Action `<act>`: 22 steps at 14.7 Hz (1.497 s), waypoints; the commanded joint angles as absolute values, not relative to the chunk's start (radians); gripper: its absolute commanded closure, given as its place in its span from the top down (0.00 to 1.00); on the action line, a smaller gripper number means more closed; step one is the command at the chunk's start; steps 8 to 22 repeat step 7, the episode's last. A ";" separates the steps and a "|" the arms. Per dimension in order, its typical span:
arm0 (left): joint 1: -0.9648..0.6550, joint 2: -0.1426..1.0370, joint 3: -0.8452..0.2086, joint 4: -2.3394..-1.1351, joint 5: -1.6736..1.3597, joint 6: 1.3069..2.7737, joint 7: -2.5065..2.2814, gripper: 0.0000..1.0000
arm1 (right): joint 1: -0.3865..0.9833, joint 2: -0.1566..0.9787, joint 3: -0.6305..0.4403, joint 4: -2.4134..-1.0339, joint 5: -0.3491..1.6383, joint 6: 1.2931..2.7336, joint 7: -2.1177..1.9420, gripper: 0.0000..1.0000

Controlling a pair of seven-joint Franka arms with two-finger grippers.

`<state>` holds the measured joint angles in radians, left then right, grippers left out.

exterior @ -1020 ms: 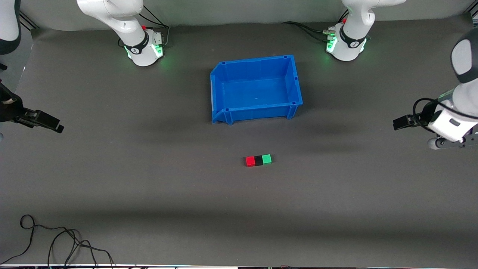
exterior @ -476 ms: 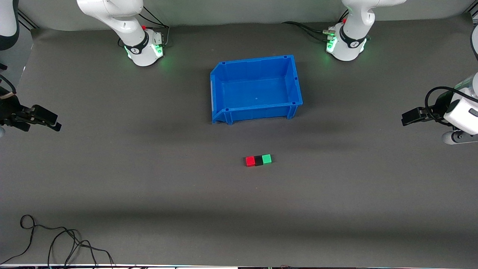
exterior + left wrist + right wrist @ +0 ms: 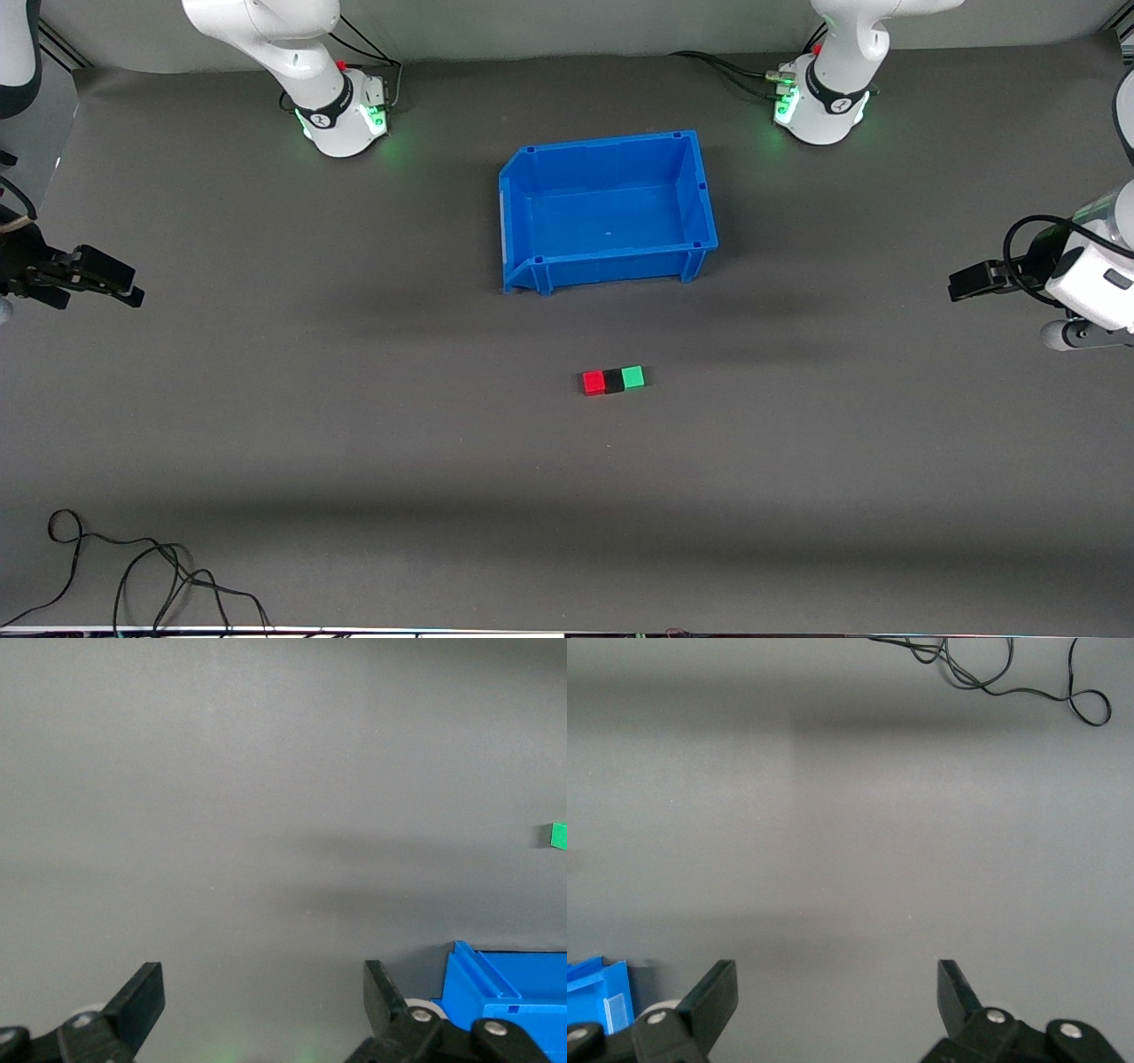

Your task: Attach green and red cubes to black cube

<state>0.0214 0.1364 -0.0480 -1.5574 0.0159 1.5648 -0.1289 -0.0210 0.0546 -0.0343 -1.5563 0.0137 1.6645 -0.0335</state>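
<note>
A red cube point(image 3: 593, 383), a black cube point(image 3: 613, 381) and a green cube point(image 3: 633, 377) lie joined in one row on the mat, nearer the front camera than the blue bin point(image 3: 709, 232). The black cube is in the middle, touching both. My left gripper point(image 3: 967, 284) is open and empty, up over the mat at the left arm's end of the table. My right gripper point(image 3: 124, 290) is open and empty over the right arm's end. The left wrist view shows its open gripper point(image 3: 264, 992), the green cube point(image 3: 558, 835) and a bin corner point(image 3: 496, 988). The right wrist view shows its open gripper point(image 3: 837, 988).
The blue bin is empty and stands between the two arm bases. A black cable point(image 3: 133, 571) lies coiled on the mat at the near edge toward the right arm's end; it also shows in the right wrist view point(image 3: 992, 669).
The left gripper has risen a little over the last second, then nearly stopped; the right gripper has stayed almost in place. The row of cubes has not moved.
</note>
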 commanded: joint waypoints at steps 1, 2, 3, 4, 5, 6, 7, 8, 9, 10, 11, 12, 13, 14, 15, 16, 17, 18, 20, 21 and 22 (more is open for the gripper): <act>0.011 0.147 -0.044 -1.525 0.023 1.537 -0.107 1.00 | -0.026 0.035 -0.031 -1.557 0.003 1.644 -0.043 1.00; 0.011 0.147 -0.046 -1.525 0.023 1.539 -0.107 1.00 | -0.026 0.035 -0.031 -1.557 0.003 1.641 -0.043 1.00; 0.011 0.147 -0.045 -1.525 0.023 1.539 -0.107 1.00 | -0.026 0.035 -0.031 -1.557 0.003 1.641 -0.043 1.00; 0.012 0.147 -0.044 -1.525 0.023 1.539 -0.107 1.00 | -0.026 0.035 -0.031 -1.557 0.003 1.641 -0.043 1.00; 0.011 0.147 -0.044 -1.526 0.023 1.546 -0.109 1.00 | -0.026 0.037 -0.031 -1.557 0.005 1.641 -0.043 1.00; 0.012 0.147 -0.044 -1.529 0.021 1.561 -0.109 1.00 | -0.023 0.037 -0.031 -1.557 0.005 1.641 -0.043 1.00; 0.014 0.146 -0.044 -1.528 0.020 1.574 -0.109 1.00 | -0.021 0.037 -0.031 -1.559 0.005 1.641 -0.043 1.00; 0.014 0.146 -0.044 -1.528 0.020 1.574 -0.109 1.00 | -0.021 0.037 -0.031 -1.559 0.005 1.641 -0.043 1.00; 0.014 0.146 -0.044 -1.528 0.020 1.574 -0.109 1.00 | -0.021 0.037 -0.031 -1.559 0.005 1.641 -0.043 1.00; 0.014 0.146 -0.044 -1.528 0.020 1.574 -0.109 1.00 | -0.021 0.037 -0.031 -1.559 0.005 1.641 -0.043 1.00; 0.014 0.146 -0.044 -1.528 0.020 1.574 -0.109 1.00 | -0.021 0.037 -0.031 -1.559 0.005 1.641 -0.043 1.00; 0.014 0.146 -0.044 -1.528 0.020 1.574 -0.109 1.00 | -0.021 0.037 -0.031 -1.559 0.005 1.641 -0.043 1.00; 0.014 0.146 -0.044 -1.528 0.020 1.574 -0.109 1.00 | -0.021 0.037 -0.031 -1.559 0.005 1.641 -0.043 1.00; 0.014 0.146 -0.044 -1.528 0.020 1.574 -0.109 1.00 | -0.021 0.037 -0.031 -1.559 0.005 1.641 -0.043 1.00; 0.014 0.146 -0.044 -1.528 0.020 1.574 -0.109 1.00 | -0.021 0.037 -0.031 -1.559 0.005 1.641 -0.043 1.00; 0.014 0.146 -0.044 -1.528 0.020 1.574 -0.109 1.00 | -0.021 0.037 -0.031 -1.559 0.005 1.641 -0.043 1.00; 0.014 0.146 -0.044 -1.528 0.020 1.574 -0.109 1.00 | -0.021 0.037 -0.031 -1.559 0.005 1.641 -0.043 1.00; 0.014 0.146 -0.044 -1.528 0.020 1.574 -0.109 1.00 | -0.021 0.037 -0.031 -1.559 0.005 1.641 -0.043 1.00; 0.014 0.146 -0.044 -1.528 0.020 1.574 -0.109 1.00 | -0.021 0.037 -0.031 -1.559 0.005 1.641 -0.043 1.00; 0.014 0.146 -0.044 -1.528 0.020 1.574 -0.109 1.00 | -0.021 0.037 -0.031 -1.559 0.005 1.641 -0.043 1.00; 0.014 0.146 -0.044 -1.528 0.020 1.574 -0.109 1.00 | -0.021 0.037 -0.031 -1.559 0.005 1.641 -0.043 1.00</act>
